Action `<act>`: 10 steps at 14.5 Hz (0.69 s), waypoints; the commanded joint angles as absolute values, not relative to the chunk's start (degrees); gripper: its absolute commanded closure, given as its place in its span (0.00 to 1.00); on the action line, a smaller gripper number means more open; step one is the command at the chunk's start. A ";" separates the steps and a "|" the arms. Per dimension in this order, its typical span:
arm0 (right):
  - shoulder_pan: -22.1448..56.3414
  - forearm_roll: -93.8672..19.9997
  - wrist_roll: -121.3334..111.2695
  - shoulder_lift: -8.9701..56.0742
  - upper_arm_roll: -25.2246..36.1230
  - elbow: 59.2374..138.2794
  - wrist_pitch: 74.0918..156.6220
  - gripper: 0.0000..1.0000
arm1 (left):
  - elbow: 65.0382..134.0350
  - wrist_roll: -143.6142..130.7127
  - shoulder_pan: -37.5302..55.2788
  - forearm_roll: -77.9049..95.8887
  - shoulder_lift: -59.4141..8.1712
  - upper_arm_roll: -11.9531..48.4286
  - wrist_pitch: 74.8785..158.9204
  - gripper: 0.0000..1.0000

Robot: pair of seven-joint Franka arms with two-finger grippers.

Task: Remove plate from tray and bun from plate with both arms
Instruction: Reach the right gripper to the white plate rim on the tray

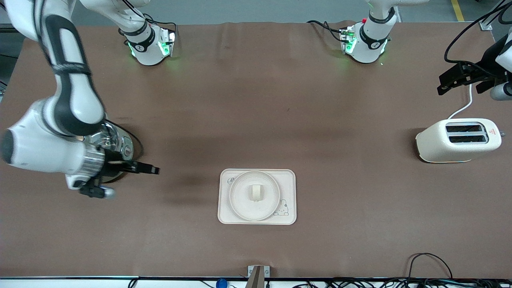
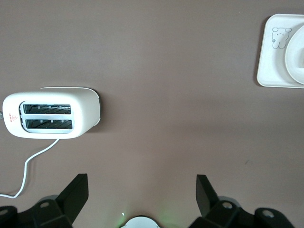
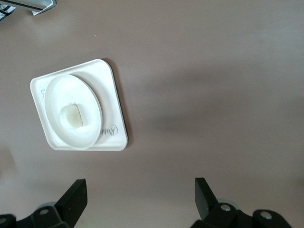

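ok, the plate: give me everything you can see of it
The plate is a round, shallow, cream-white dish with a raised rim, glossy like ceramic or plastic. It lies flat on the tray, narrower than it, partly covering the script at one corner. The bun sits at its centre. Neither gripper touches it.

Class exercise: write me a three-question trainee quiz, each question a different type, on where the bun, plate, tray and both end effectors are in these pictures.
1. True or false: the bun lies on the plate.
2. The plate sits on: A) the toaster B) the tray C) bare table.
3. Fill in: the right end effector hovers beside the steel ___.

Key: 1 true. 2 B. 3 pot. Both it and the left end effector, near the toaster, are open and hold nothing.
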State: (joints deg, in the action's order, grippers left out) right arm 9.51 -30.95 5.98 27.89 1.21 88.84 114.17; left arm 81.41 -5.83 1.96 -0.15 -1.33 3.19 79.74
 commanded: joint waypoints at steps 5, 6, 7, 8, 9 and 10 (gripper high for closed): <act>19.41 -41.92 10.71 39.97 1.58 85.00 128.65 0.15 | 80.86 -3.52 1.76 -1.14 -0.97 3.08 80.25 0.00; 20.82 -41.92 12.11 41.56 1.58 83.86 130.15 0.17 | 80.95 -2.56 1.06 -1.06 -0.88 2.90 80.16 0.00; 22.66 -41.84 13.78 43.31 1.58 82.11 131.56 0.19 | 80.86 -0.90 -0.25 -0.62 -0.97 2.73 80.24 0.00; 23.89 -41.57 14.49 45.07 1.67 80.61 132.70 0.20 | 80.86 0.43 -0.70 -0.53 -1.14 2.72 80.24 0.00; 24.25 -41.40 14.41 46.48 1.67 79.55 133.32 0.25 | 80.86 1.14 -0.70 -0.53 -1.23 2.64 80.24 0.00; 24.52 -41.40 14.33 47.80 1.67 78.93 134.11 0.30 | 80.95 1.06 -0.62 -0.53 -1.23 2.72 80.24 0.00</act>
